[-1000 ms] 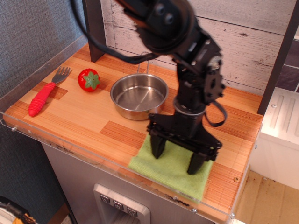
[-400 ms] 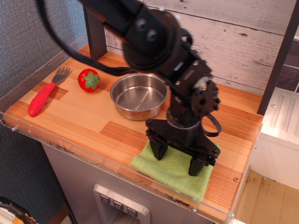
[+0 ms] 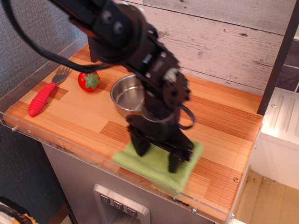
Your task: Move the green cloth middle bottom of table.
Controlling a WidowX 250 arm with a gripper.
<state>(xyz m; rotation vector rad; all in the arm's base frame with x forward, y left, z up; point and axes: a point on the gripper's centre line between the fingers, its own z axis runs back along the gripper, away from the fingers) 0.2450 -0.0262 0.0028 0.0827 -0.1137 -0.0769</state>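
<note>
Whitewashed planks back a striped wooden table [image 3: 84, 116] where black jaws [image 3: 156, 155], spread wide, press both tips into a lime-green square microfibre cloth [image 3: 154, 161] without pinching it. That cloth lies at the front edge, right of centre, so some leftward travel seemingly remains. Behind stand a steel bowl [image 3: 126, 95], red toy tomato [image 3: 88, 80] and red-handled fork [image 3: 45, 93].

Steel bowl [image 3: 125, 96] sits toward the back, partly hidden on its right side. Red tomato toy [image 3: 88, 80] (green stem cap) left of it, apart. Red-handled grey fork [image 3: 46, 91] lies further left, tines toward the back
</note>
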